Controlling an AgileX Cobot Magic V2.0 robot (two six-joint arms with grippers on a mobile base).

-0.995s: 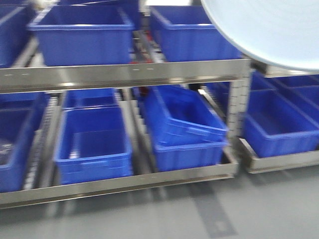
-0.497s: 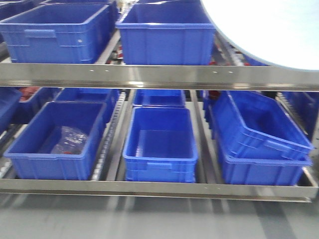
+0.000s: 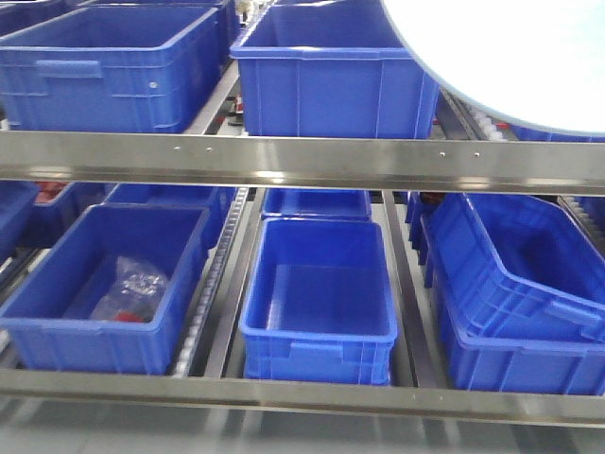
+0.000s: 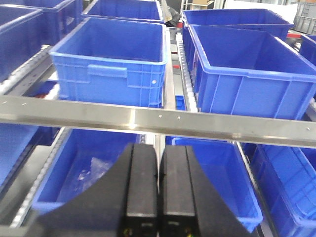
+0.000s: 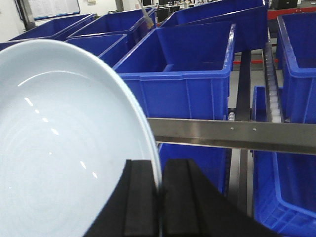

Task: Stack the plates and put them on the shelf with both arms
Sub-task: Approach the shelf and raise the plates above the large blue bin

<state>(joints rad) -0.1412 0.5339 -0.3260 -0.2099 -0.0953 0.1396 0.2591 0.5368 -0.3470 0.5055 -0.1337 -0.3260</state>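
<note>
Pinching the plate (image 5: pixel 64 148) by its rim, the right gripper (image 5: pixel 159 170) has the dish fanning out to its left. My guess is that grip keeps the face free for sliding it onto the shelf (image 5: pixel 237 133), whose beam runs just ahead of the fingertips. Looks like it's one plate, not two stacked. Left gripper (image 4: pixel 158 153) is squeezed together on nothing, blue crates (image 4: pixel 113 59) beyond it. No readable labels; the wall sheet (image 5: pixel 52 7) is too small.

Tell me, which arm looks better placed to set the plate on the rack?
Right: the right pincer grips the plate by its rim, in front of the rack. The left pincer is shut and empty.
</note>
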